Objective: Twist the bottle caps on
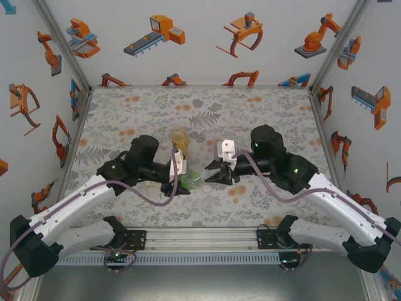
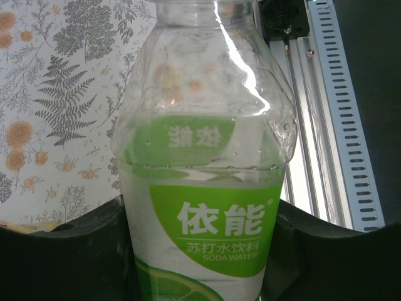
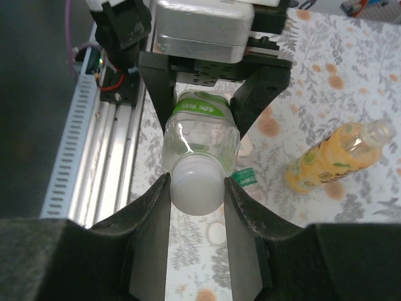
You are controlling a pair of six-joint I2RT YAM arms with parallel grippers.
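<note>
The table point(image 1: 276, 113) wears a cloth printed with ferns and orange flowers. Over its near middle the two arms meet, tip to tip. The left gripper point(image 3: 202, 119) is clamped around the body of a clear bottle point(image 2: 200, 188) with a green label (liquid fills its lower part), its neck pointing at the right gripper point(image 3: 196, 185). Those right fingers point(image 3: 153, 226) are pressed against both sides of the white cap point(image 3: 196, 191), which sits on that bottle's mouth. An orange bottle point(image 3: 326, 157) waits apart on the cloth, its mouth uncapped. A small pale object with a green printed patch, partly hidden behind a right finger, lies on the cloth near the held bottle.
</note>
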